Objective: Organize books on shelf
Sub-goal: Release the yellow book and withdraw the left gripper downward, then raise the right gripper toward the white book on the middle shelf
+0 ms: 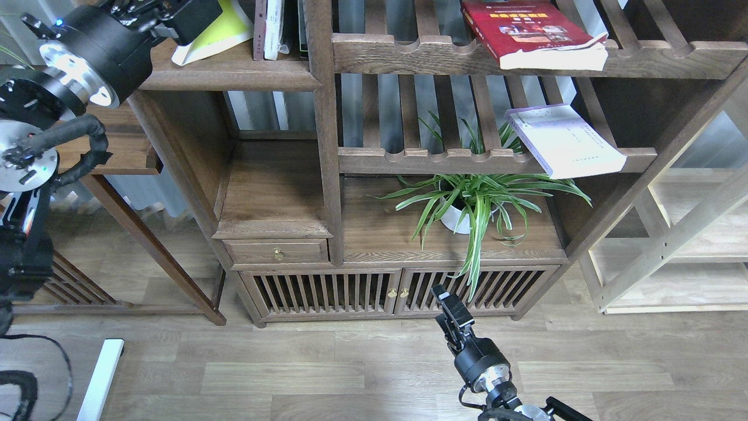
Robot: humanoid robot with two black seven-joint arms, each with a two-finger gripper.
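The yellow-green book [232,24] leans tilted on the dark-brown shelf board [234,75] at the top left, beside a few upright books [272,29]. My left gripper [196,16] is at the book's left side and covers part of its cover; its fingers are dark and I cannot tell them apart. The thick red book [529,29] lies flat on the upper slatted rack. The pale lavender book [565,141] lies on the lower slatted rack and overhangs the front rail. My right gripper [447,304] is low in front of the cabinet doors, holds nothing that I can see, and is seen from the side.
A potted spider plant [467,204] stands under the lower rack. A drawer [277,251] and slatted cabinet doors [327,292] are below. A light wooden frame [672,234] stands at the right, a side table [125,158] at the left, a white bar [100,377] on the floor.
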